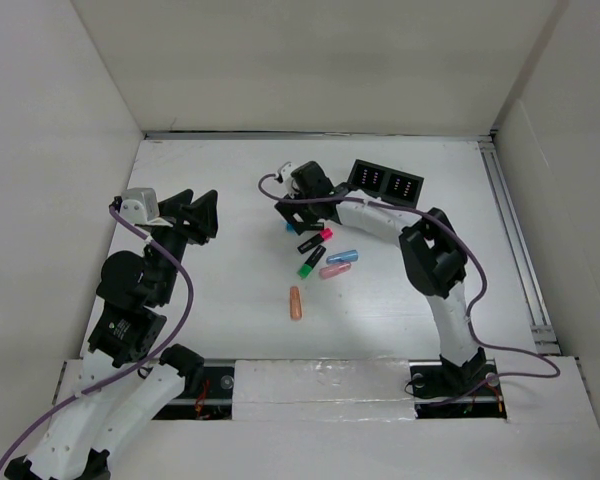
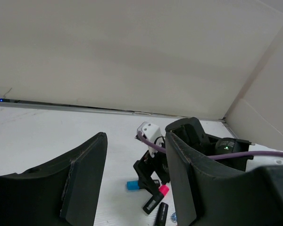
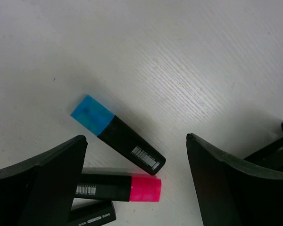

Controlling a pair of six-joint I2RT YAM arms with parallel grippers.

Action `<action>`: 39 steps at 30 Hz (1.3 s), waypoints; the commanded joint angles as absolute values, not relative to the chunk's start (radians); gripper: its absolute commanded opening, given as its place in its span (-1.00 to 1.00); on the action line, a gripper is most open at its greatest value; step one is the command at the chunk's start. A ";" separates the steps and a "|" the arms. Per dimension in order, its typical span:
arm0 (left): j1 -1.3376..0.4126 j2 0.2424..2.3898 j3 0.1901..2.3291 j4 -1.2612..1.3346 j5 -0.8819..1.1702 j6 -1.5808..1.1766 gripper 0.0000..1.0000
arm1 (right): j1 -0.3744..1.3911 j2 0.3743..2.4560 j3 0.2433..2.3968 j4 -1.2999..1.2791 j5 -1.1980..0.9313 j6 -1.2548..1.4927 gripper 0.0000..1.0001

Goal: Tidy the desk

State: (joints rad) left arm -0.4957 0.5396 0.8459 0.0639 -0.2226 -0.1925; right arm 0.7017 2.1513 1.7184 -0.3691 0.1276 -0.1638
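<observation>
The white desk [image 1: 210,300] holds a cluster of highlighters at its centre. My right gripper [image 1: 300,216] is open and hovers low over them. In the right wrist view its jaws [image 3: 136,146] straddle a black highlighter with a blue cap [image 3: 115,134], and a pink-capped one [image 3: 119,187] lies just below, with a third black one [image 3: 90,214] beside it. In the top view I see the blue cap [image 1: 292,228], the pink-capped one [image 1: 316,241] and a green-capped one [image 1: 311,262]. My left gripper [image 1: 196,214] is open and empty, raised at the left [image 2: 134,176].
A black compartmented organizer [image 1: 385,183] stands at the back, right of centre. A light blue marker [image 1: 342,257], a pink one [image 1: 334,270] and an orange one [image 1: 296,303] lie near the cluster. A metal rail [image 1: 515,240] runs along the right edge. White walls surround the desk.
</observation>
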 commanded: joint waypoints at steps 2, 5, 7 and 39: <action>-0.497 0.528 0.847 0.115 -0.224 -0.192 -0.03 | 0.706 2.184 1.772 -0.471 0.012 -0.244 0.78; -0.497 0.526 0.847 0.118 -0.218 -0.193 -0.03 | 0.706 2.201 1.775 -0.472 -0.067 -0.245 0.72; -0.497 0.529 0.845 0.118 -0.219 -0.192 -0.03 | 0.706 2.213 1.785 -0.466 -0.086 -0.244 0.57; -0.497 0.548 0.845 0.114 -0.224 -0.184 -0.03 | 0.618 1.978 1.585 -0.039 -0.287 0.028 -0.98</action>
State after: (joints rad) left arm -0.4957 0.5407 0.8455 0.0639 -0.2207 -0.1917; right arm 0.6758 2.1986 1.6623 -0.2596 -0.2016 -0.1059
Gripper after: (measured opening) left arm 0.484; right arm 0.359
